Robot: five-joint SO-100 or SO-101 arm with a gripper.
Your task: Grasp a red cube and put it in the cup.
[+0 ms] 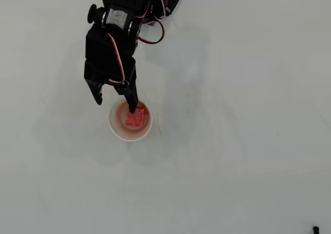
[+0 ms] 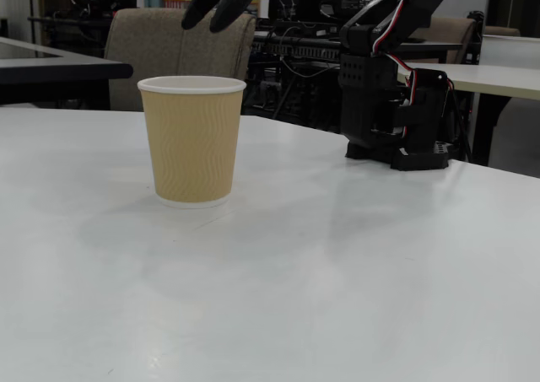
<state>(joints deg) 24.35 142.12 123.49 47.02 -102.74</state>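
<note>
The cup (image 1: 130,120) is standing upright on the white table (image 1: 232,141); the red cube (image 1: 134,117) is lying inside it, on the bottom, toward the right in the overhead view; from the fixed view the cup (image 2: 191,140) is hiding the cube; the gripper (image 1: 116,100) is hovering over the cup's upper-left rim, fingers spread wide and holding nothing; the cube is sitting just below one fingertip.

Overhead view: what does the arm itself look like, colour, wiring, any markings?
Matte black plastic arm with a two-finger gripper, its fingers tapering to points. A silver-labelled servo sits near the wrist. Red, white and black cables loop along it. No markings readable.
</note>
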